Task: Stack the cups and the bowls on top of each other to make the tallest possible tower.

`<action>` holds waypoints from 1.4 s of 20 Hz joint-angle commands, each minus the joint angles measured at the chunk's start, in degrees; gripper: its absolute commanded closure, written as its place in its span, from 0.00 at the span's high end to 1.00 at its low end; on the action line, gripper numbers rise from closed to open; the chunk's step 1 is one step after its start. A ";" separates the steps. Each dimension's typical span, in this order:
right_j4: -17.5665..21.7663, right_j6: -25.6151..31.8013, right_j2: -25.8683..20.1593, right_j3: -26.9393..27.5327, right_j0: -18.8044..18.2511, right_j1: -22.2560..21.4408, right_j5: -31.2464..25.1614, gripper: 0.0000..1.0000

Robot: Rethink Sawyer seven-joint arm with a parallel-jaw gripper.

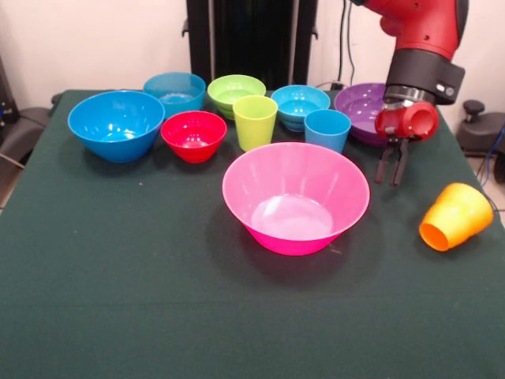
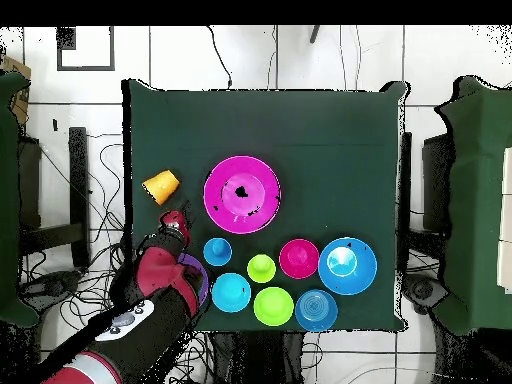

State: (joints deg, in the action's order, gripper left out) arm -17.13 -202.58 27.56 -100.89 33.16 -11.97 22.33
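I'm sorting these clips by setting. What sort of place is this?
Most likely a robotics lab or test room. A red robot arm hangs over a table covered in dark green cloth, with bright plastic bowls and cups laid out, and loose cables run across the tiled floor around it.

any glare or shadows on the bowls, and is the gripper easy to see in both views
Front view: soft glare patch inside the pink bowl, which casts a faint shadow on the green cloth; the gripper stands out, its fingers spread apart. Overhead view: the pink bowl looks flat and saturated; the gripper merges with the arm, so its fingers are hard to read.
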 commanded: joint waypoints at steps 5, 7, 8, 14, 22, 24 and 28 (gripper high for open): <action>-0.66 0.18 -6.70 -0.59 1.18 -3.97 -7.93 1.00; -2.92 0.67 -5.93 1.14 2.49 -4.40 -12.03 1.00; -3.82 0.86 -5.59 2.19 2.84 -3.98 -13.00 1.00; -10.11 2.05 -2.13 11.03 4.34 -1.18 -21.66 1.00; -10.76 1.68 2.49 25.42 3.04 3.85 -41.03 1.00; -7.50 2.47 5.23 30.50 2.82 5.88 -53.68 1.00; 0.75 10.04 4.76 36.59 0.60 4.19 -76.84 1.00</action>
State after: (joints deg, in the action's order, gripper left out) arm -22.24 -202.52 34.70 -76.56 35.76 -10.44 -30.77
